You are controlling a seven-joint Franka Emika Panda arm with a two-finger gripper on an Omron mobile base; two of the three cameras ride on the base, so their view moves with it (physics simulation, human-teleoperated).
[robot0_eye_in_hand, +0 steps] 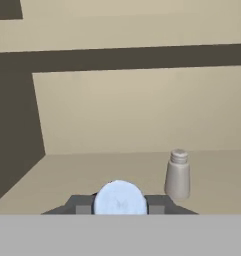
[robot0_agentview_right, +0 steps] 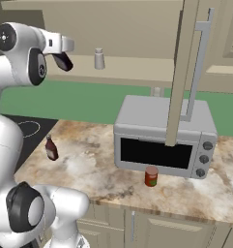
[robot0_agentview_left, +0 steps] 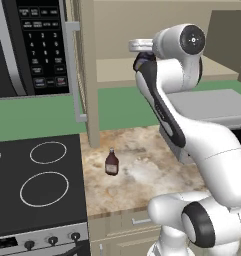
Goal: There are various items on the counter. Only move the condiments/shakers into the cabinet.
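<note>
My gripper point(robot0_eye_in_hand: 119, 202) is shut on the dark bottle, whose round blue cap point(robot0_eye_in_hand: 120, 198) shows between the fingertips. It is raised at the front of the cabinet shelf point(robot0_eye_in_hand: 92, 167). In the right base view the gripper point(robot0_agentview_right: 64, 60) hangs left of the grey-white shaker point(robot0_agentview_right: 99, 58), which stands upright on the shelf point(robot0_agentview_right: 132, 68). The hand view shows the shaker point(robot0_eye_in_hand: 178, 175) just right of the gripper. The slim brown-red bottle point(robot0_agentview_left: 111, 162) point(robot0_agentview_right: 51, 148) stands on the speckled counter point(robot0_agentview_left: 147, 175) near the stovetop.
A small red can point(robot0_agentview_right: 151, 176) stands in front of the grey toaster oven. The cabinet door point(robot0_agentview_right: 182, 72) hangs open above the toaster oven; another door edge point(robot0_agentview_left: 87, 65) stands left of the shelf. The black stovetop point(robot0_agentview_left: 37, 185) lies left of the counter.
</note>
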